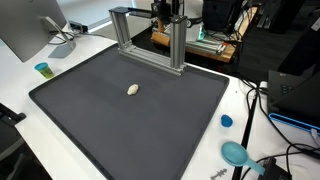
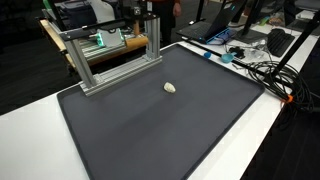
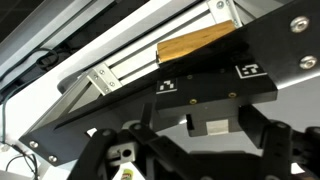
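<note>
My gripper [image 3: 203, 127] is up at the top of a silver aluminium frame [image 3: 150, 60], and its dark fingers [image 3: 143, 121] stand apart with part of a black, tagged block between them. A wooden block [image 3: 195, 42] lies behind the frame just beyond the gripper. In one exterior view the gripper [image 1: 168, 14] [image 2: 152, 12] hangs over the corner post of the frame [image 1: 145, 45] [image 2: 115, 55] at the back of a black mat [image 1: 120, 130] [image 2: 150, 135]. A small white object [image 1: 133, 90] [image 2: 170, 87] lies alone on the mat, well away from the gripper.
A monitor [image 1: 25, 30] and a small blue cup [image 1: 42, 69] stand on the white table beside the mat. A blue cap [image 1: 226, 121], a teal round object [image 1: 235, 153] and tangled cables [image 2: 265, 70] lie along another side. Desks with electronics sit behind the frame.
</note>
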Controlling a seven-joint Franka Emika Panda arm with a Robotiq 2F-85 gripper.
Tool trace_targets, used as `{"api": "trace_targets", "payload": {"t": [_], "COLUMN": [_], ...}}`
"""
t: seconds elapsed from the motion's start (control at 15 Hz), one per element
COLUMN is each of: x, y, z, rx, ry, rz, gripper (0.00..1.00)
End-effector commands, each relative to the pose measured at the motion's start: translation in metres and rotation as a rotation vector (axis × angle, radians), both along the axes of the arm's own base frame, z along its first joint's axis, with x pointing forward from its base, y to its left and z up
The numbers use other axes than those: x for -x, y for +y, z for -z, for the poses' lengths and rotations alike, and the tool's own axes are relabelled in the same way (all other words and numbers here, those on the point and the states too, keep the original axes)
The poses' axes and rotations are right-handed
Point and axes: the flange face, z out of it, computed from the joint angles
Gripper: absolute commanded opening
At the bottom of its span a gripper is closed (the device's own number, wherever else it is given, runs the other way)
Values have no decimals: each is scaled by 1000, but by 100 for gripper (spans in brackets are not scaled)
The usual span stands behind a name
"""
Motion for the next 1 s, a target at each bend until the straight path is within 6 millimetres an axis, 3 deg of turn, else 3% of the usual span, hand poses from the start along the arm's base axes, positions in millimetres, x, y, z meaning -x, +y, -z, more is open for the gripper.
{"api": "trace_targets", "payload": {"t": [0.0, 0.27, 0.93], "x": [-2, -1, -16], "y": [3, 4, 9], "z": [-5, -2, -30], "rx": [72, 39, -45], "ry": [-15, 28, 85], "rz": [-56, -152, -266], "gripper": [98, 100, 100]}}
